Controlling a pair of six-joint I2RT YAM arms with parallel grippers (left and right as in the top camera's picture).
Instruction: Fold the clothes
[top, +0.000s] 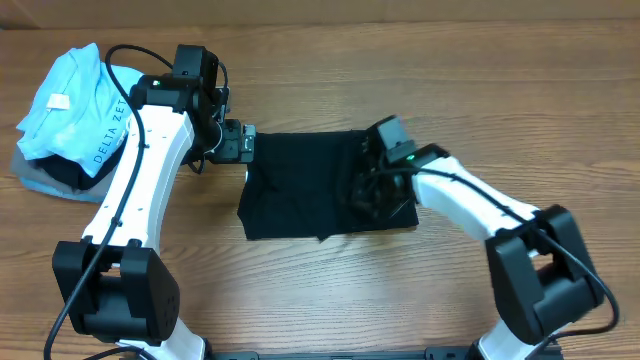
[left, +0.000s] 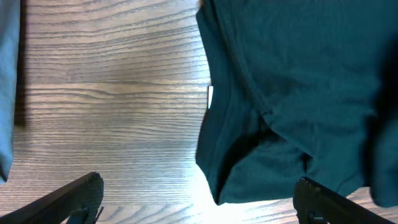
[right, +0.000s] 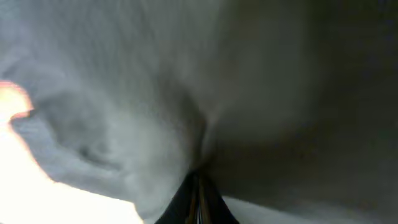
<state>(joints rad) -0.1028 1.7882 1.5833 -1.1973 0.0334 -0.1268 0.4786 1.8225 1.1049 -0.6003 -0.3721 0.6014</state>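
Observation:
The black T-shirt (top: 300, 185) lies partly folded at the middle of the table. In the left wrist view it (left: 298, 81) fills the right side, with its small white tag (left: 210, 96) at the edge. My left gripper (top: 243, 143) is open at the shirt's upper left corner; its fingers (left: 199, 199) straddle the shirt's edge without touching it. My right gripper (top: 372, 190) is shut on the T-shirt's right part, and the cloth (right: 155, 93) bunches into the closed fingertips (right: 198, 186).
A light blue "DELTA ZETA" shirt (top: 70, 100) lies on a grey folded garment (top: 45, 180) at the far left of the wooden table (top: 300, 290).

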